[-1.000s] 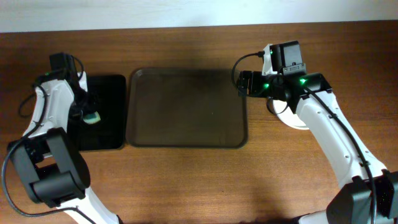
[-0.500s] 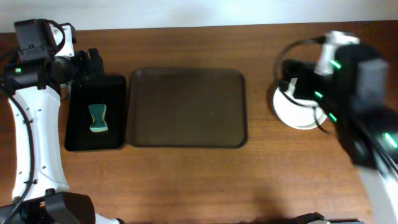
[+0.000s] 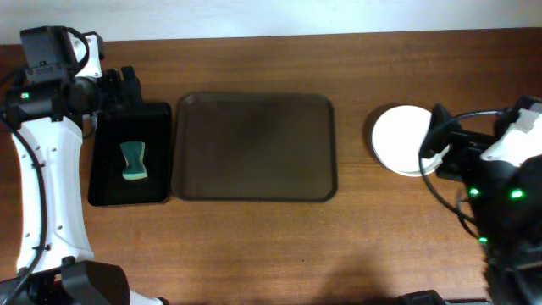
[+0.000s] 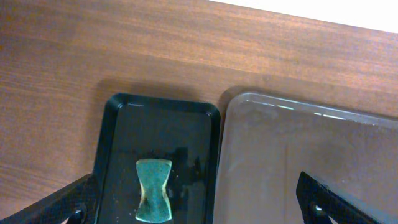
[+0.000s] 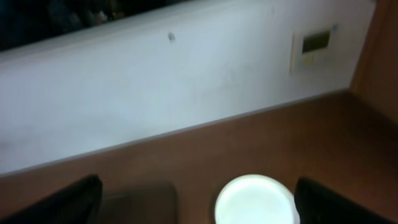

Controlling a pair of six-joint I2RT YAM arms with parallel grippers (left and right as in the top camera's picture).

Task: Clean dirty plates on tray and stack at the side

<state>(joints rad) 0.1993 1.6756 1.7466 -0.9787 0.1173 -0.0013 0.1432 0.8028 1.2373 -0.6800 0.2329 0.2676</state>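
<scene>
While left tool [image 4: 198,186], right tool [image 5: 198,183] gape wide, empty: two trays [image 3: 254,182], one white plate [image 3: 402,140] visible, one sponge [image 3: 133,161].

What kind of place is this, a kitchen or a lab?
Likely a robot lab bench: a wooden table against a plain white wall, with a brown tray, sponge and plate staged.

Overhead top-down; wrists oblique; tray [image 3: 254,146] shared
</scene>
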